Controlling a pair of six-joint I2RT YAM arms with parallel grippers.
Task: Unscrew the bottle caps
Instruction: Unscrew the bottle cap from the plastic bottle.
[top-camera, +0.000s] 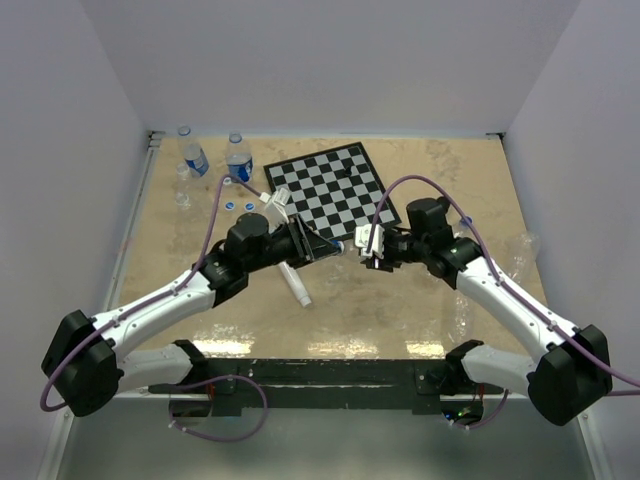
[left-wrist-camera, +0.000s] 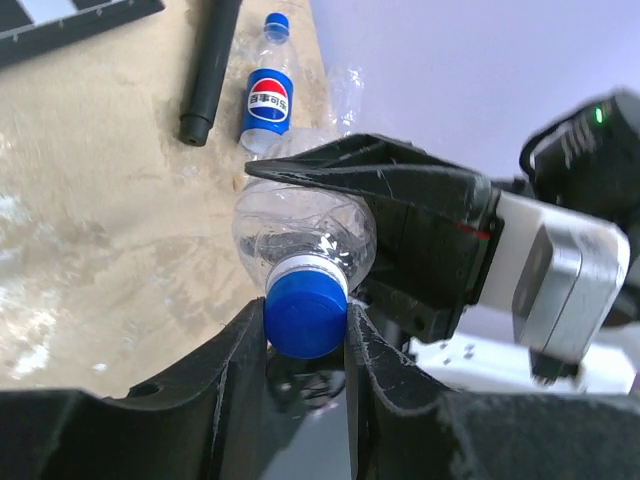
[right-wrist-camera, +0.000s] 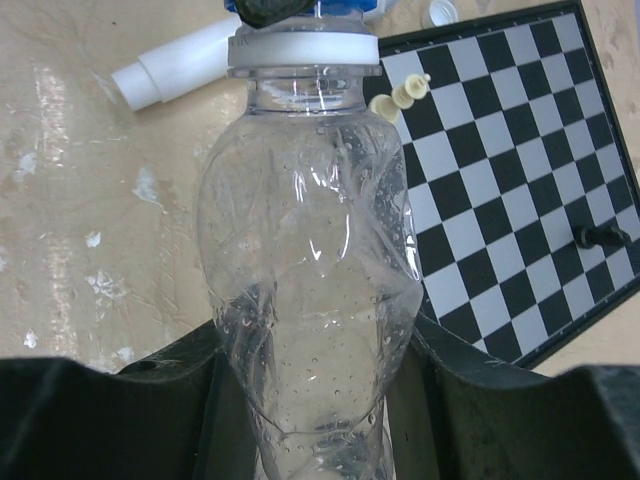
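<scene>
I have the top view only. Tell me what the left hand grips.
Observer: The left hand is pinched on the blue cap.
Operator: Now report the right hand.
Observer: The right hand squeezes the clear bottle; its wall is crumpled.
Operator: Say what lies beyond that bottle.
Observer: A capped logo bottle lies flat beside a black microphone.
</scene>
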